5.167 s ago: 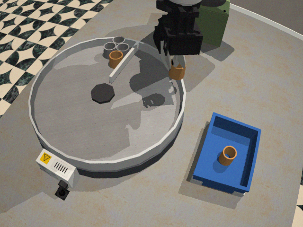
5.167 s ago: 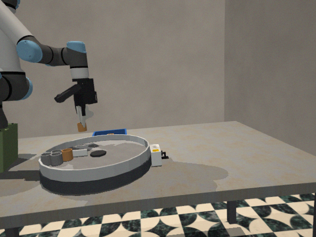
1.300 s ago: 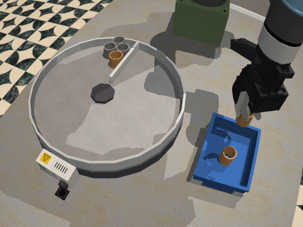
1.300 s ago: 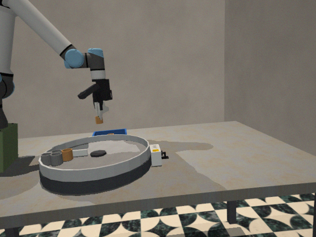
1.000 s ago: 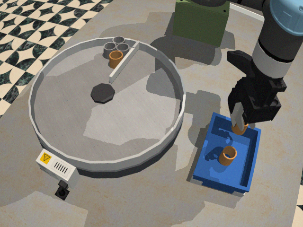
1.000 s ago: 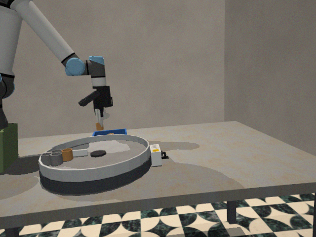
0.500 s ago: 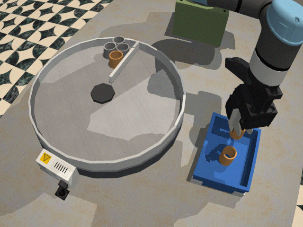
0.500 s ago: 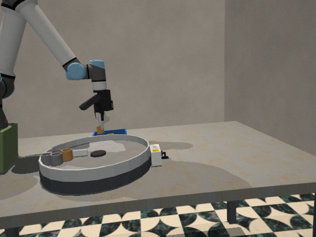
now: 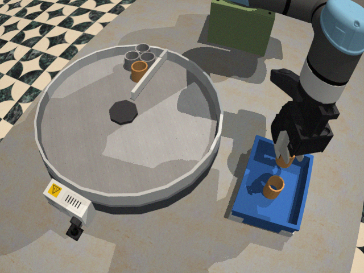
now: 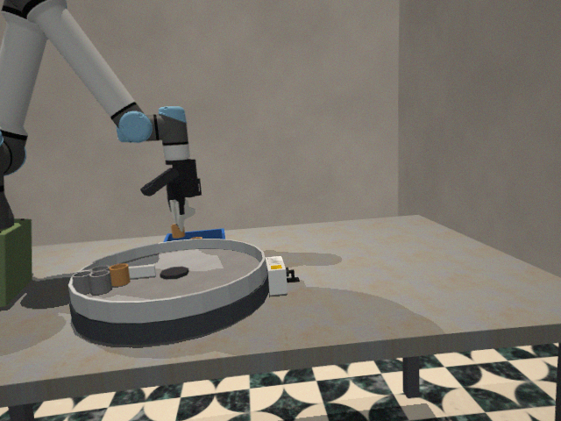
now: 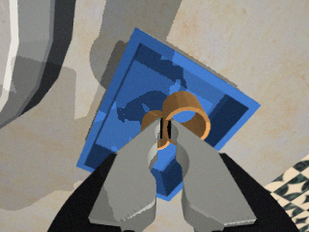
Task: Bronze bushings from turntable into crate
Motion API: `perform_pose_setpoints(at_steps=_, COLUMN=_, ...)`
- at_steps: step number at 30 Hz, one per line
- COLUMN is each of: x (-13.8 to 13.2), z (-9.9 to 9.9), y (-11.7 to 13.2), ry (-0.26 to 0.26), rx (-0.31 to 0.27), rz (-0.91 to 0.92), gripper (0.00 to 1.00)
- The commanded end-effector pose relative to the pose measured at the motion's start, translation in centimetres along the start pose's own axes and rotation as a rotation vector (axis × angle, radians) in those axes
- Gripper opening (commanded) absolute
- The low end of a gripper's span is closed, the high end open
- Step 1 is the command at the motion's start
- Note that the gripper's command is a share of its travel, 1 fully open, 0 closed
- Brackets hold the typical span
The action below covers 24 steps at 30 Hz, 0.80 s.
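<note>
The robot is holding a bronze bushing [image 9: 284, 162] [image 10: 177, 231] [image 11: 204, 127] by its thin wall, with the tool [image 9: 292, 158] [image 10: 181, 230] [image 11: 164, 119] pinched almost shut on it; the bushing is hanging at the near-arm end of the blue crate [image 9: 305, 187] [image 10: 212, 234] [image 11: 107, 103], and I cannot tell if it is touching the bottom. Another bronze bushing [image 9: 272, 189] [image 10: 196, 238] [image 11: 151, 118] is already sitting in the crate; one more bronze bushing [image 9: 137, 73] [image 10: 119, 275] is waiting on the turntable [image 9: 129, 200] [image 10: 181, 309] [image 11: 14, 48], by the white bar [image 9: 149, 73] [image 10: 142, 271] and beside three steel bushings [image 9: 131, 61] [image 10: 100, 282] (those gray ones are meant to stay).

The step in hand looks like putting this bushing down in the crate; to do it well, the arm should be going down slowly and straight, keeping off the crate wall and the bushing already inside; the tool should be opening only when the bushing is resting on the bottom, and just a little, so the fingers are not knocking anything; then it should be lifting straight up, because one finger is likely inside the ring and could drag it over.

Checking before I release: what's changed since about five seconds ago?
The gripper carried its bronze bushing from the turntable's edge to low at the crate. Nothing was let go. The crate's other bushing, and the turntable's bronze one and three steel ones, stayed.
</note>
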<state>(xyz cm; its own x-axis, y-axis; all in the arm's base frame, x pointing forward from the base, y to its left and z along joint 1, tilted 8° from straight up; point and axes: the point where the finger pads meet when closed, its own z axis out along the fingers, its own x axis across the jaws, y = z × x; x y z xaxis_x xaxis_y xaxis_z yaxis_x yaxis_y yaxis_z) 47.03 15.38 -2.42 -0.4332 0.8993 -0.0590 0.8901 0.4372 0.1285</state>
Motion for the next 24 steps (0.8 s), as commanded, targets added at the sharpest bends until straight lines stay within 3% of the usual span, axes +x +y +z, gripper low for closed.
perform_pose_setpoints(at_steps=1, x=-0.01, z=-0.04, y=0.05, ry=0.0, rx=-0.001, rz=0.0, gripper=0.0)
perform_pose_setpoints(at_steps=24, x=-0.01, z=0.67, y=0.05, ry=0.0, rx=-0.001, rz=0.0, gripper=0.0)
